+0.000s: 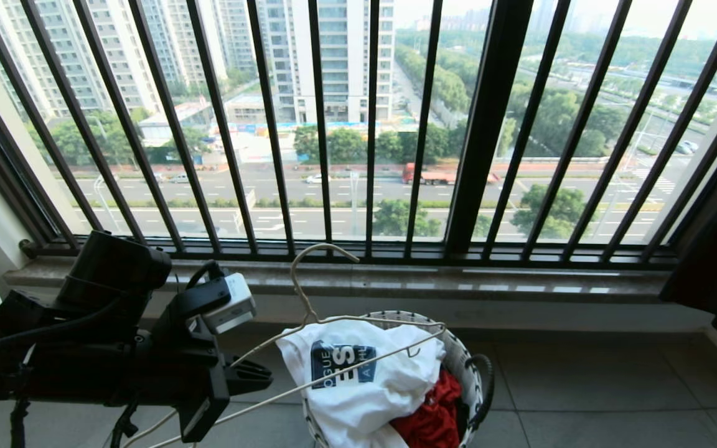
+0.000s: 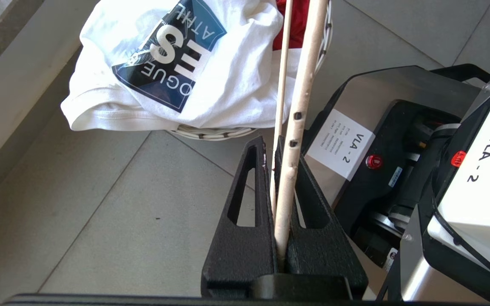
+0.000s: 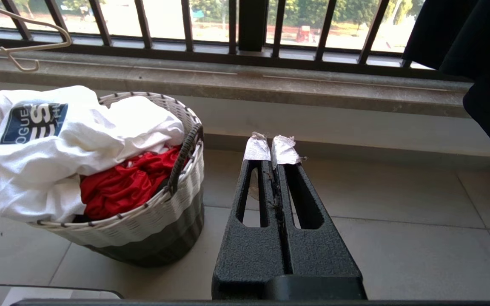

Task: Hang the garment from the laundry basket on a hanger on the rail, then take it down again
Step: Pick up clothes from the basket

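Left pincer clamped on the cream wire hanger, long axis reaching right over the white T-shirt topping the woven basket; right pincer shut, empty.

White garment (dark blue logo), red cloth, white woven basket.

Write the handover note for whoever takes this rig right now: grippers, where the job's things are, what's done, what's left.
Left gripper: shut on the hanger, held over the laundry basket.
Right gripper: shut, empty, low beside the basket.
White T-shirt: draped over the basket rim, logo up, on top of a red garment; not on the hanger.
Rail: not in view.
Done: hanger picked up.
Left: get the shirt onto the hanger, hang it on the rail, take it down again.
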